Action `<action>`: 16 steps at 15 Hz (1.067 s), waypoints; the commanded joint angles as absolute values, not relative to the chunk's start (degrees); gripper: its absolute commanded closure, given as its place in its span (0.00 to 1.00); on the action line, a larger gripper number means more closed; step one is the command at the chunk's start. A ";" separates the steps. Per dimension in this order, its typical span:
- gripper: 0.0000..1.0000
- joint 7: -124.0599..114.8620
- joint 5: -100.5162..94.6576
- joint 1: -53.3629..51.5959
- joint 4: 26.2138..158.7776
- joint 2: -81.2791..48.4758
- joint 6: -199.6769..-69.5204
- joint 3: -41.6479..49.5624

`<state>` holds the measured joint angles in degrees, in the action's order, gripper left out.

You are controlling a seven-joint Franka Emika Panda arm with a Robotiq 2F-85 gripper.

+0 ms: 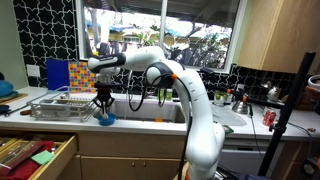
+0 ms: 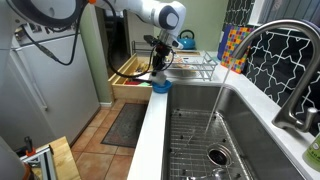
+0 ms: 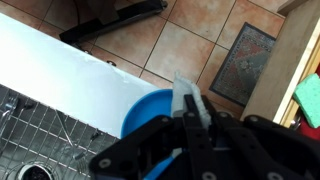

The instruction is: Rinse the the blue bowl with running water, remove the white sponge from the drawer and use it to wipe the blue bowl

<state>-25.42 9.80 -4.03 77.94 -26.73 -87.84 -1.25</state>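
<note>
- Kitchen sink (image 2: 250, 125), steel, set in white counter (image 3: 70, 80).
- Blue bowl (image 3: 148, 112) at counter lip beside sink.
- Claw (image 3: 190, 112) narrow, clamped on white cloth above blue bowl.
- Drawer (image 1: 45, 158) open, below sink level.

The blue bowl (image 3: 148, 112) looks like smooth, glossy plastic. The countertop (image 3: 70, 75) along the sink's front edge is smooth, white and faintly shiny. The sink (image 2: 250, 128) and faucet (image 2: 268, 45) are brushed metal, with a wire grid (image 2: 186, 140) on the sink bottom. The drawer (image 1: 62, 162) is light, matt wood. The floor tiles (image 3: 185, 50) are matt terracotta.

Dish rack (image 2: 194, 68), blue bowl (image 2: 160, 87) on counter (image 2: 153, 135)
</note>
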 commanded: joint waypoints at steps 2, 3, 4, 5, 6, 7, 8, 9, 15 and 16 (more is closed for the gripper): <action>0.98 -25.37 10.01 -3.96 76.82 -25.50 -85.55 -0.50; 0.98 -25.16 10.04 -3.78 76.62 -25.79 -85.20 -0.38; 0.98 -25.19 10.09 -3.65 76.58 -26.23 -85.11 -0.20; 0.98 -25.00 10.16 -3.53 76.53 -26.79 -84.76 -0.05; 0.98 -24.98 10.10 -3.49 76.54 -27.25 -84.61 0.17; 0.98 -24.87 10.24 -3.38 76.50 -27.86 -84.56 0.26; 0.98 -24.80 10.35 -3.30 76.35 -28.40 -84.47 0.32; 0.98 -24.87 10.35 -3.29 76.23 -28.99 -84.36 0.39; 0.98 -25.94 9.80 -4.18 75.93 -29.28 -83.58 0.42; 0.98 -26.13 9.63 -4.52 76.19 -28.33 -83.87 0.36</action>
